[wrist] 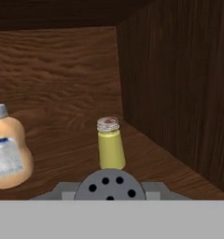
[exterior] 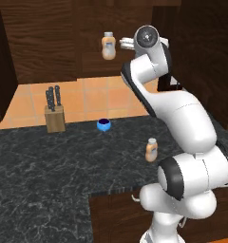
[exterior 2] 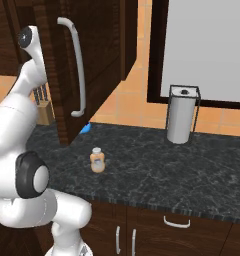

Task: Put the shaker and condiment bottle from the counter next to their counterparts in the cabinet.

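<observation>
The cabinet (wrist: 179,93) is the biggest constraint. Its side wall stands close at three o'clock of the hand, so a sideways drift could knock the wrist against the wood. The door edge, seen in the right base view, also crowds the raised arm.

On the counter (exterior: 49,161), the condiment bottle (exterior: 151,150) stands upright at four o'clock of a blue bowl (exterior: 104,125), close to the arm's lower links. A wide swing down could topple it.

The gripper (wrist: 109,192) appears closed on the shaker (wrist: 109,183), whose holed cap sits between the tips above the shelf. Whether its base touches the wood cannot be told, so letting go too high would probably tip it.

At nine o'clock stands the paler bottle (wrist: 6,156). The yellow-green shaker (wrist: 110,147) is straight ahead at twelve o'clock. Pushing further in would likely bump that slim one over.
</observation>
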You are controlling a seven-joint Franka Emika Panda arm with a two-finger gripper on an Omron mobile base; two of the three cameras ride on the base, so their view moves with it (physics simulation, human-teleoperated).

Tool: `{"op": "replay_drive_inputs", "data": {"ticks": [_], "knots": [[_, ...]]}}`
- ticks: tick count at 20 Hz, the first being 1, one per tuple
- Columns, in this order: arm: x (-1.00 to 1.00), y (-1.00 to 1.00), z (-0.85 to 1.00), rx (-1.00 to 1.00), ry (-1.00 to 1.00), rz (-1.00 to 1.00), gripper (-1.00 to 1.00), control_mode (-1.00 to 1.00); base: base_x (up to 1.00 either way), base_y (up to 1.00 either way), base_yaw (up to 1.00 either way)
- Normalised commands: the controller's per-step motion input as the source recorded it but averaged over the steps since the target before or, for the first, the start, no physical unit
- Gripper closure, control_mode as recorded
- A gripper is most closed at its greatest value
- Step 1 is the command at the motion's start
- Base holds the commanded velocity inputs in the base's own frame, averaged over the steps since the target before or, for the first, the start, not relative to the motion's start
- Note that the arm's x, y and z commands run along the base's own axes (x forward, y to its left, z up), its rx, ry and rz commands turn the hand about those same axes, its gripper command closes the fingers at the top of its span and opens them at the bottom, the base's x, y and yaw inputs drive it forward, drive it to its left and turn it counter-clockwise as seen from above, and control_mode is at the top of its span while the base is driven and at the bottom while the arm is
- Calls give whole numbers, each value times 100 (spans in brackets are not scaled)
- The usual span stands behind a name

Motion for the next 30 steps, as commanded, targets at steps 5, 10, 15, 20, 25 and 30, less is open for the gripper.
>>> {"op": "replay_drive_inputs", "data": {"ticks": [5, 10, 15, 20, 25, 30], "knots": [[34, 0, -13, 3, 1, 0, 100, -100, 0, 0, 0], [32, 0, -12, 2, 1, 0, 100, -100, 0, 0, 0], [28, 0, -11, 2, 0, 0, 100, -100, 0, 0, 0], [25, 0, -15, 1, 0, 0, 100, -100, 0, 0, 0], [27, 0, -23, 1, 0, 0, 100, -100, 0, 0, 0], [18, 0, -29, 0, 0, 0, -100, -100, 0, 0, 0]]}}
